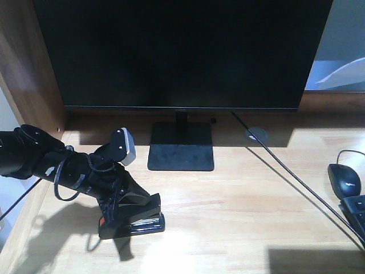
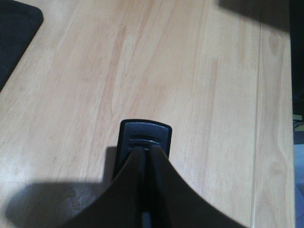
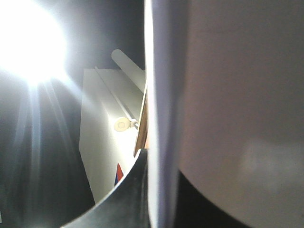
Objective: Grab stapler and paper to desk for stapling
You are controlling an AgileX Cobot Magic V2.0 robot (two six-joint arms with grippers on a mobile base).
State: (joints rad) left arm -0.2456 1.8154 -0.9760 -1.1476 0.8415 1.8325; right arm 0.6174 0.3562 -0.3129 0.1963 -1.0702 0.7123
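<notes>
Down at 7 o'clock from the monitor stand (image 1: 181, 147), the stapler (image 1: 147, 220) rests with its base on the desk (image 1: 239, 217), its orange-red patch (image 1: 102, 221) at the end toward the desk's left edge. The left jaws are closed on it from above; in the left wrist view the two dark fingers (image 2: 175, 194) meet over its rounded front end. The left arm (image 1: 34, 157) reaches in from 9 o'clock.

The paper (image 3: 228, 95) shows at the upper right edge of the front view, and in the right wrist view as a white sheet seen nearly edge-on. It runs down between the dark fingers (image 3: 118, 199) of the right jaws, which are pinched onto it. How high it hangs above the desk cannot be told.

A large black monitor (image 1: 182, 51) stands at 12 o'clock. The round grommet (image 1: 256, 135) lies at 2 o'clock from the stand, and a thin cable (image 1: 285, 171) slants past it toward 4 o'clock. A black mouse (image 1: 344, 180) sits at 3 o'clock, with a keyboard corner (image 1: 356, 208) just below it.
</notes>
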